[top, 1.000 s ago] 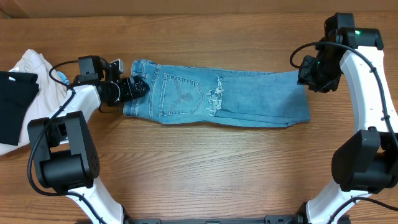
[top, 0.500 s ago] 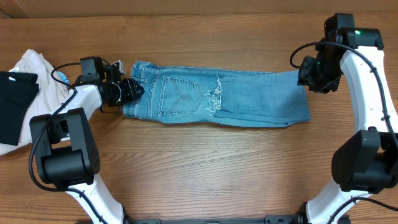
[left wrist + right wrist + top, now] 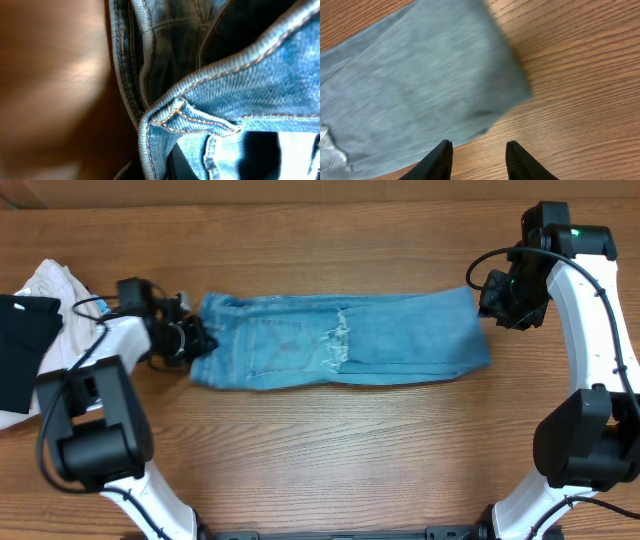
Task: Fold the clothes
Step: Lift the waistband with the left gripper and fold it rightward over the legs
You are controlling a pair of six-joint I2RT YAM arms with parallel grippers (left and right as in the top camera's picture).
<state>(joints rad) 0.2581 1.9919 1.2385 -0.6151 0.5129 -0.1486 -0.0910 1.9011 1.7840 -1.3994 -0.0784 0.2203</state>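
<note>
Overhead, found the jeans [image 3: 340,340] stretched lengthwise across the wooden table [image 3: 320,450], waist end toward the left, leg ends toward the right. Saw the left gripper [image 3: 195,340] clamped tight on the waistband [image 3: 215,80], stitched denim filling its wrist view. Noted the right gripper [image 3: 479,147] hanging with fingers parted, holding nothing, over bare wood just beside the leg end. Spotted a white garment [image 3: 50,280] and a black garment [image 3: 22,340] at the far left edge, apart from the jeans.

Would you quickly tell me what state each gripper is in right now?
Left gripper: closed on the jeans.
Right gripper: open, holding nothing.
</note>
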